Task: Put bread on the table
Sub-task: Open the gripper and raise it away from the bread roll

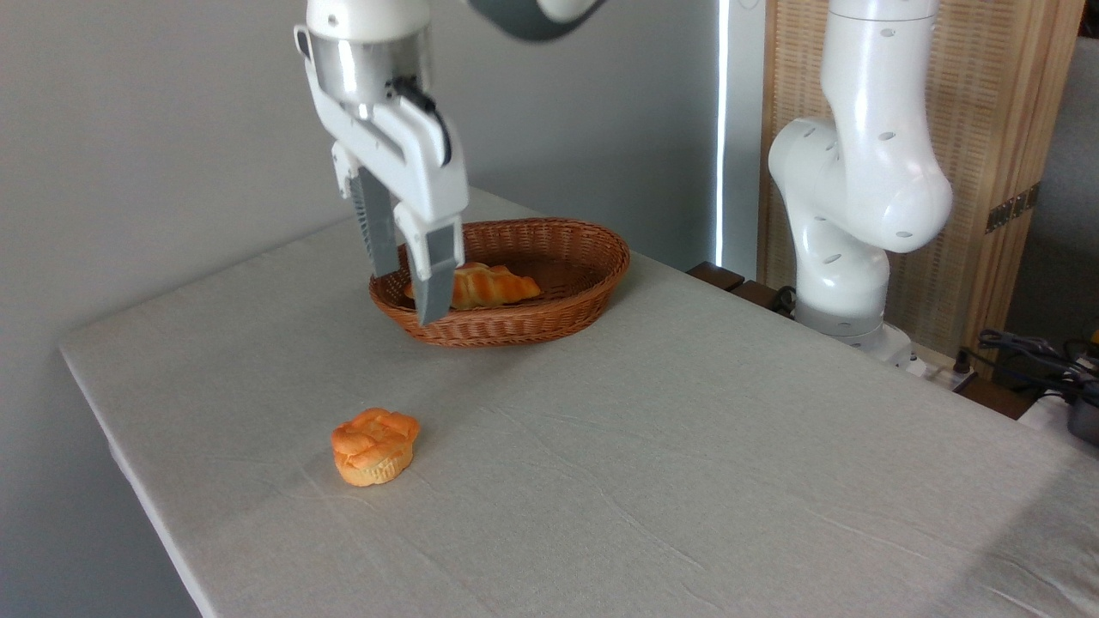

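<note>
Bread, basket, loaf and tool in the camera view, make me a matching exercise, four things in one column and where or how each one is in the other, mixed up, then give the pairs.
Things:
1. bread
2. twisted loaf
3. wicker basket
4. tool

Places or states:
A. open and empty, raised above the table
B. lying inside the basket
C. sitting on the cloth, near the front left edge
D. standing on the table toward the back, holding one item

Pairs: 1-C, 2-B, 3-D, 4-A
</note>
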`<state>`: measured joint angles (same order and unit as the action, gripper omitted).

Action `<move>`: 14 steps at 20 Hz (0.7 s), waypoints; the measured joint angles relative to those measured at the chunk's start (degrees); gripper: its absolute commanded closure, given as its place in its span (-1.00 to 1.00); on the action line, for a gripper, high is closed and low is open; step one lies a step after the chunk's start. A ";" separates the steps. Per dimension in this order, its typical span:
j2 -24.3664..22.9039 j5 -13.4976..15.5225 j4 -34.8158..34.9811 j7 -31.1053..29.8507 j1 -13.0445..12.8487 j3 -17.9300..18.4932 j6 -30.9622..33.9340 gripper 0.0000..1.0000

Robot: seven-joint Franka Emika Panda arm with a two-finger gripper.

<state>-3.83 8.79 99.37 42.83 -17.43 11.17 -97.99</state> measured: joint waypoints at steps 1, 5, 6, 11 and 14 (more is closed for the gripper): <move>0.26 -1.07 -1.09 -1.66 0.83 -0.18 1.37 -1.00; 2.38 -4.45 -3.97 -8.36 5.16 -5.17 2.16 -1.00; 2.89 -4.71 -4.47 -8.85 5.80 -6.01 2.17 -1.00; 3.84 -5.94 -5.25 -9.26 7.42 -8.80 2.22 -1.00; 3.84 -6.33 -5.34 -9.27 7.67 -9.04 2.28 -1.00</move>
<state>0.02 2.46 94.03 33.56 -9.76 2.13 -95.71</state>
